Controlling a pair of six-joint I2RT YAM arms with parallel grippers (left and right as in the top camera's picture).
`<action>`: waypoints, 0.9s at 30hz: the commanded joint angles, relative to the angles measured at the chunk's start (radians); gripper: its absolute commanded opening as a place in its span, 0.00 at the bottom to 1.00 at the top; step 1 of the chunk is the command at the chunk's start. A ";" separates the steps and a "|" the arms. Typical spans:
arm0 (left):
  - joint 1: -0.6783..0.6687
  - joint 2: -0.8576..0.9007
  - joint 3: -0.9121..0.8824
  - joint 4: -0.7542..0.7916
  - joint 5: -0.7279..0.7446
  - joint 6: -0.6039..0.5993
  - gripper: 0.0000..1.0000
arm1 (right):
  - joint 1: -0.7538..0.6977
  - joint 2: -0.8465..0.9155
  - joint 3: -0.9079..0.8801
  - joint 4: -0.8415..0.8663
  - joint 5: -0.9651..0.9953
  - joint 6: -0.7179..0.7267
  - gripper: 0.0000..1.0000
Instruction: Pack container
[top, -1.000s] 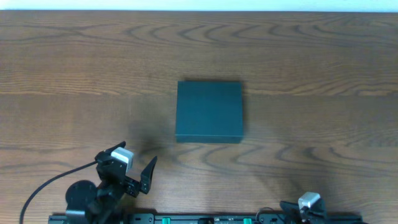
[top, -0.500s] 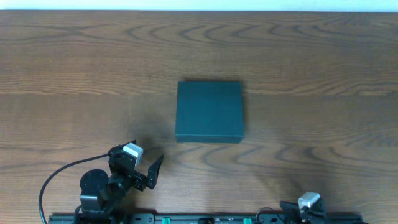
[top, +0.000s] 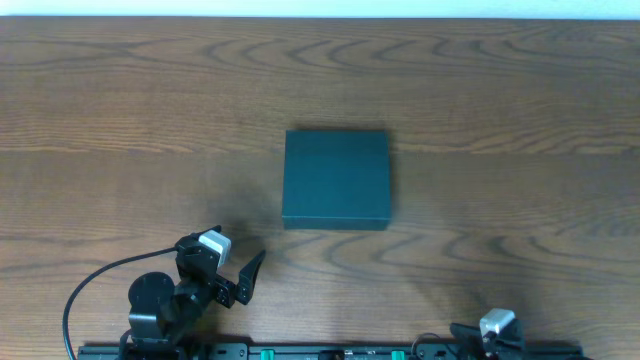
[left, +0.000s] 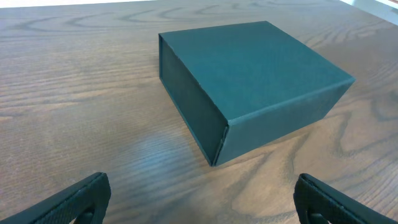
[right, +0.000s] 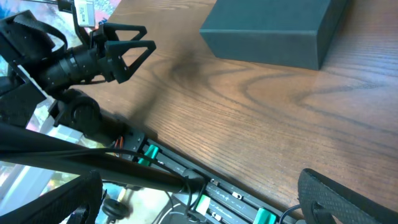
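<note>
The container (top: 336, 179) is a dark teal-green square box, lid shut, lying flat at the table's middle. It also shows in the left wrist view (left: 249, 81) and at the top of the right wrist view (right: 273, 28). My left gripper (top: 243, 283) is open and empty near the front edge, left of and in front of the container; its fingers frame bare wood in the left wrist view (left: 199, 202). My right gripper (right: 205, 199) is open and empty over the table's front edge; only its wrist (top: 497, 328) shows overhead.
The wooden table (top: 500, 100) spreads around the box. A black mounting rail (top: 330, 352) with green clips runs along the front edge. The left arm's cable (top: 85, 290) loops at the front left. Clutter lies below the table edge in the right wrist view (right: 37, 168).
My left gripper moved a little right and toward the front edge in the first half second, then held still. The container and right arm have not moved.
</note>
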 joint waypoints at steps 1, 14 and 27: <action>0.002 -0.009 -0.022 0.001 0.019 0.006 0.95 | 0.002 0.005 -0.002 -0.001 -0.001 0.005 0.99; 0.002 -0.009 -0.022 0.001 0.019 0.006 0.95 | 0.001 -0.008 -0.040 0.319 0.207 -0.104 0.99; 0.002 -0.009 -0.022 0.001 0.019 0.006 0.95 | 0.000 -0.053 -0.491 0.671 0.298 -0.400 0.99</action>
